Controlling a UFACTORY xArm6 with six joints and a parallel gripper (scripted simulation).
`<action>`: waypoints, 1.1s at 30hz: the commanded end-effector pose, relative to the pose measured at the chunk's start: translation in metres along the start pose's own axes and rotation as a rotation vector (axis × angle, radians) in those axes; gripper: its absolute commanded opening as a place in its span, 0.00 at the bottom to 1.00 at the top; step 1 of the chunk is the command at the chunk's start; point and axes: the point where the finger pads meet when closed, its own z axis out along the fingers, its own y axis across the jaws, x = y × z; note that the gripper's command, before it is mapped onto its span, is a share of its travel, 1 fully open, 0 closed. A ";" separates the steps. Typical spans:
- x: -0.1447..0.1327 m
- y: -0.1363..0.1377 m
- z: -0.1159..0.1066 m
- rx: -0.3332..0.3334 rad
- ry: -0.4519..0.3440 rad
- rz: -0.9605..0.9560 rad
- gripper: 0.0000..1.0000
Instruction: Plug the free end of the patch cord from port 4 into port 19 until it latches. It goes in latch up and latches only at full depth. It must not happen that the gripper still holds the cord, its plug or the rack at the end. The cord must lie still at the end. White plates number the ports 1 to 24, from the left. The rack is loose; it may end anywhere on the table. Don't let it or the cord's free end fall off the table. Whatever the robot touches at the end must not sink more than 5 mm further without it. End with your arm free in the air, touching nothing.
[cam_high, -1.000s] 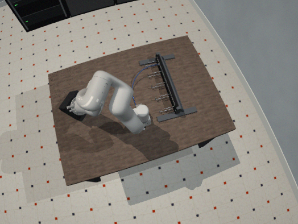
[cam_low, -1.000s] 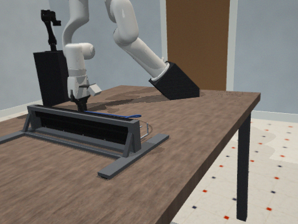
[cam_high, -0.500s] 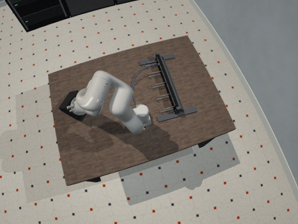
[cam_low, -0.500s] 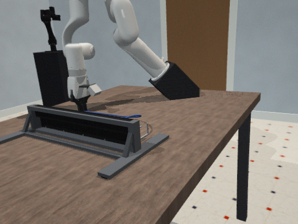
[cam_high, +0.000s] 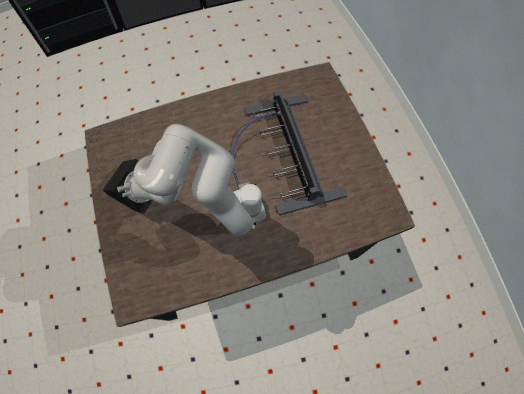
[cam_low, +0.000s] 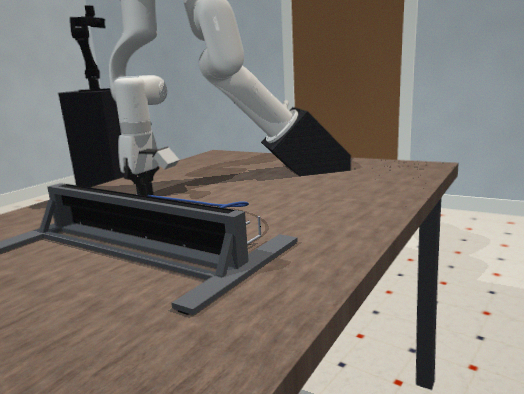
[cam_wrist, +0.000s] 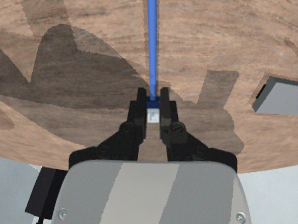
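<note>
Wrist view, centre frame: my gripper is clamped on the plug at the free end of the blue patch cord, low over the table. I judge the cord light and limp, the plug stiff, so the plug body is the right hold. Top view shows the loose rack upper right, with table margin between it and the right edge.

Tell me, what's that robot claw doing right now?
Gripper shut on the plug of the blue cord. Plug not yet in rack. Nothing blocking.
</note>
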 end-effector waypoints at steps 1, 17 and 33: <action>0.000 0.001 0.000 -0.002 -0.001 0.000 0.00; 0.000 0.001 -0.005 -0.002 -0.001 0.000 0.00; 0.000 0.001 -0.026 -0.002 -0.001 0.000 0.00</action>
